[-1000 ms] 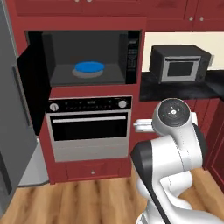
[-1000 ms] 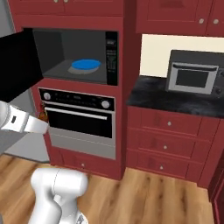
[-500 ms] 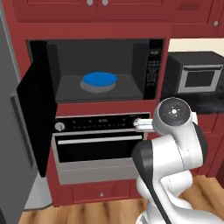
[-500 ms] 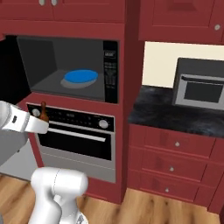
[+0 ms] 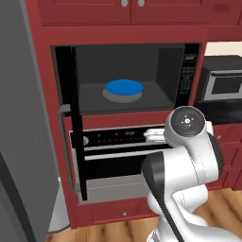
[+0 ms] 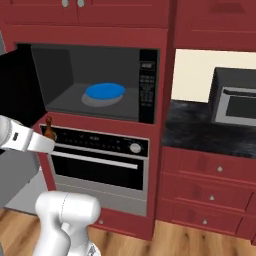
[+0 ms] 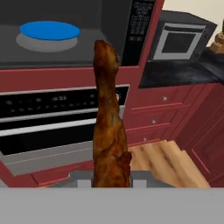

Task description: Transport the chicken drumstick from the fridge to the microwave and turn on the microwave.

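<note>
My gripper (image 7: 109, 177) is shut on the chicken drumstick (image 7: 107, 122), a reddish-brown piece that stands up from the fingers in the hand view. In the right base view the drumstick (image 6: 49, 128) sticks up at the hand's end, in front of the oven's left top corner, just below the microwave's (image 6: 95, 85) opening. The microwave's black door (image 5: 71, 123) is swung out to the left. Inside lies a blue plate (image 5: 124, 88) on a grey turntable. The button panel (image 6: 147, 85) is at its right. The grey fridge (image 5: 21, 142) fills the left of the left base view.
A silver-black oven (image 6: 100, 160) with knobs sits directly under the microwave. To the right, a dark counter (image 6: 200, 132) carries a small grey-black appliance (image 6: 235, 102). Red drawers (image 6: 210, 195) stand below it, above the wood floor.
The whole picture has grown and shifted: the base has driven closer to the microwave. The drumstick stays in the shut gripper.
</note>
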You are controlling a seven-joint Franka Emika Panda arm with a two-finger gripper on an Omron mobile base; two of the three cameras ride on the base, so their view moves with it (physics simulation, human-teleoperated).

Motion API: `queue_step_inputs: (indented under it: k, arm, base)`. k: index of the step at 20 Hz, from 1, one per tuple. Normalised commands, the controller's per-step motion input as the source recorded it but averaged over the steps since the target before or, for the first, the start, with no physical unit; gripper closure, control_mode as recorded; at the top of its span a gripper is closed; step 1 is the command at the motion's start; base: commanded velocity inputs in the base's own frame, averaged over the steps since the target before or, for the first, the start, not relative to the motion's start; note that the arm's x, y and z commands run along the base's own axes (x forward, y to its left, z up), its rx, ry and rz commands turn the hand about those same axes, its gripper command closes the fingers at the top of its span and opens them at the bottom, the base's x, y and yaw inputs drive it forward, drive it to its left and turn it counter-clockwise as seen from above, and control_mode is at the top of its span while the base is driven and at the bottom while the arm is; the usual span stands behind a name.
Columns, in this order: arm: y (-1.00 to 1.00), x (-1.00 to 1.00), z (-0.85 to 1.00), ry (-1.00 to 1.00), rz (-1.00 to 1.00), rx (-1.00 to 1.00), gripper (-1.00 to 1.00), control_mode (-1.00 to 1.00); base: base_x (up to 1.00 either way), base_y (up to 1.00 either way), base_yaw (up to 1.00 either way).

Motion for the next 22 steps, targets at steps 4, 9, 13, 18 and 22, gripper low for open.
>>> queue_step_inputs:
  k: [4, 9, 13, 18, 22]
  arm:
    - [0.0, 0.0, 0.0, 0.0, 0.0, 0.0, 1.0, 1.0]
    - [0.0, 0.0, 0.0, 0.0, 0.0, 0.0, 1.0, 1.0]
    - [0.0, 0.0, 0.0, 0.0, 0.0, 0.0, 1.0, 1.0]
    - [0.0, 0.0, 0.0, 0.0, 0.0, 0.0, 1.0, 1.0]
    - [0.0, 0.0, 0.0, 0.0, 0.0, 0.0, 1.0, 1.0]
  base:
    - [0.23, 0.36, 0.0]
    - [0.36, 0.34, -0.03]
    - [0.45, 0.29, -0.05]
    - [0.36, 0.23, -0.07]
    - [0.16, 0.11, -0.05]
